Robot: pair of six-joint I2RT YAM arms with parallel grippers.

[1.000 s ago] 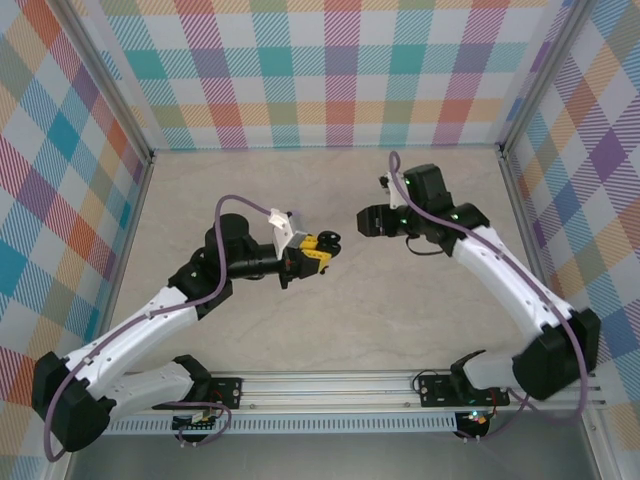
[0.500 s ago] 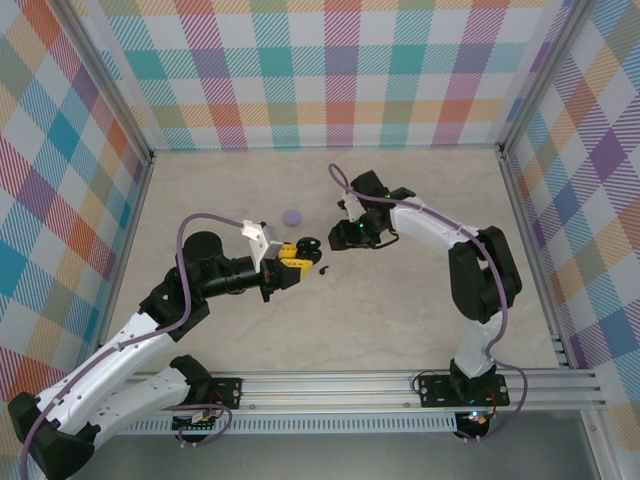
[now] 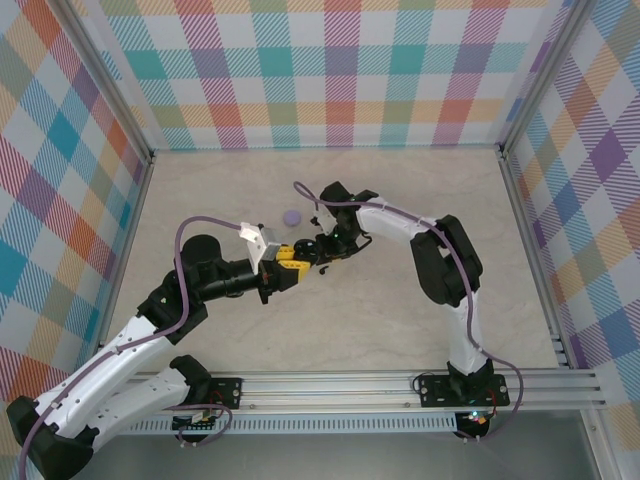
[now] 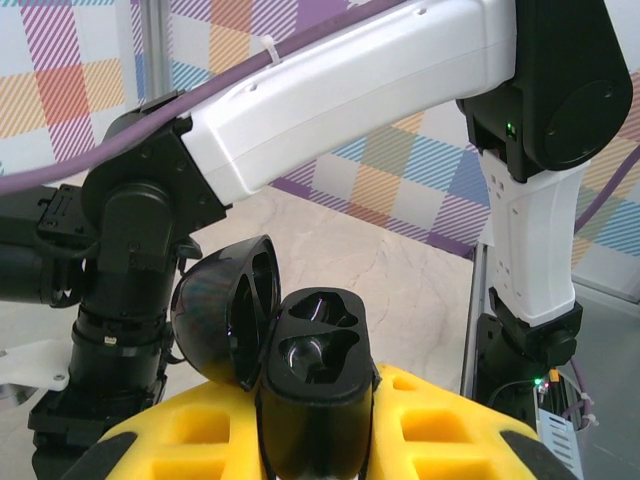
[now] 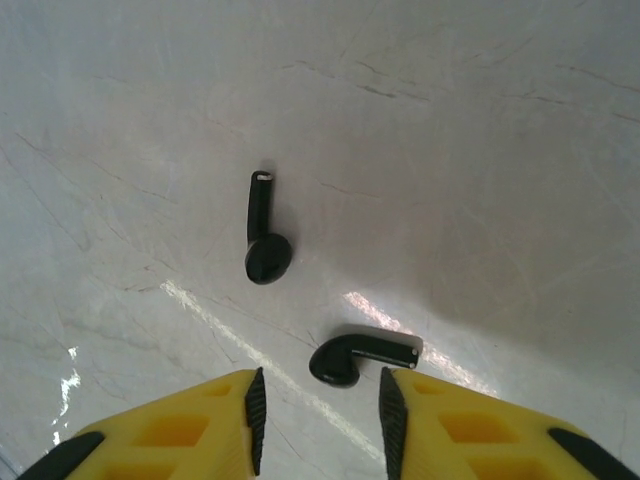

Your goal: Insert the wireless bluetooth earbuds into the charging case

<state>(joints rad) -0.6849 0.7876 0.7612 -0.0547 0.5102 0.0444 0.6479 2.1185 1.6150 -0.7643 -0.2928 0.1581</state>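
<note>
**Left gripper** (image 4: pixel 315 430): clenched on the black charging case (image 4: pixel 318 350). Its lid is hinged open and both wells are empty.

**Right gripper** (image 5: pixel 320 400): hangs over the table (image 5: pixel 480 150) near its centre. The jaws are apart and straddle one black earbud (image 5: pixel 362 355), which lies flat with its stem across the gap. No contact is visible.

**Second black earbud** (image 5: pixel 264 235): lies just beyond the first, apart from it.

**Recommendation:** descend until the pads flank the bulb rather than the thin stem. Close gently and squarely so the piece neither skids nor flips, then lift clear before carrying it to the case.
</note>
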